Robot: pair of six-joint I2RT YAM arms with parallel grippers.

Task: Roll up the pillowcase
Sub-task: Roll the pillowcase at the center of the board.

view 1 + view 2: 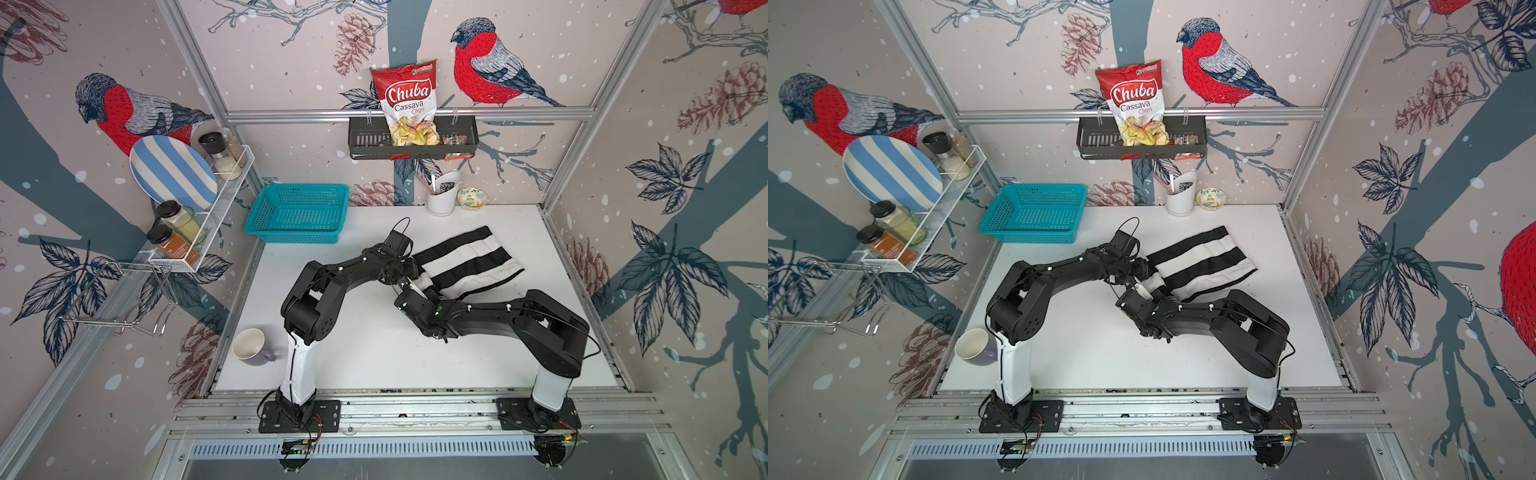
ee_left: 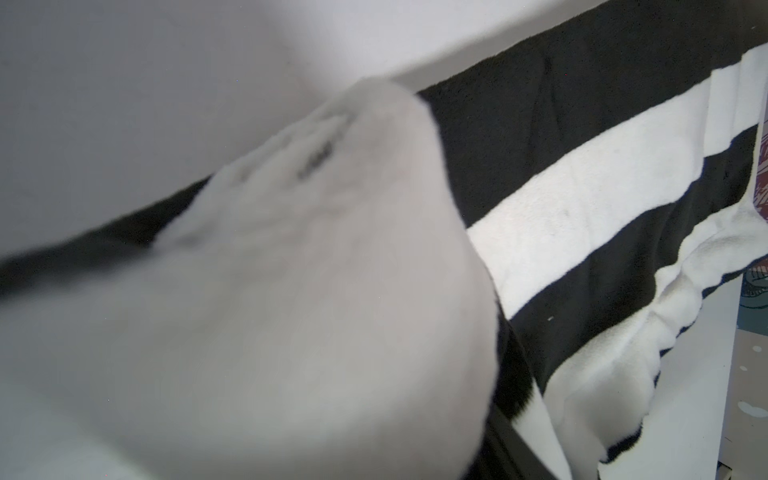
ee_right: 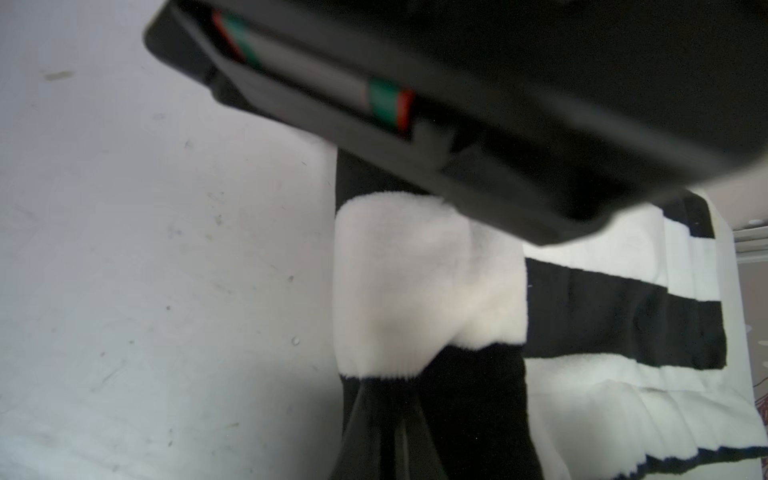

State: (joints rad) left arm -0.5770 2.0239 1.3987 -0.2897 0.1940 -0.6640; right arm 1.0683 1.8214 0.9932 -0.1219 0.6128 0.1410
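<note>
Where the two arms meet over the middle of the flat white bench (image 1: 374,353), the large soft pillowcase with broad black and white stripes (image 1: 465,259) lies slantwise. Its near-left end is turned up into a thick roll, and the rest is spread flat toward the far right. In the right wrist view the roll (image 3: 415,291) shows a white band next to a black one, with flat striped cloth running away beyond it.

The right hand (image 1: 410,290) is at the near end of the roll and is clenched. Its dark fingers (image 3: 386,432) sit together against the roll's black band; whether any cloth is pinched between them I cannot tell. The left hand (image 1: 411,269) is at the same rolled end, just beyond the right one. Both top views hide its fingertips under the wrist, and the left wrist view is mostly blurred white cloth close to the lens, with the striped pillowcase (image 2: 582,208) behind. I cannot tell whether this hand is released or grasping.

A teal plastic mesh basket (image 1: 299,212) sits at the far left corner of the bench, apart from the pillowcase. A lilac mug with a white inside (image 1: 251,347) stands at the near left edge, beside the left arm's white column. A white utensil holder (image 1: 442,195) and a small patterned bowl (image 1: 471,197) stand side by side at the back.
</note>
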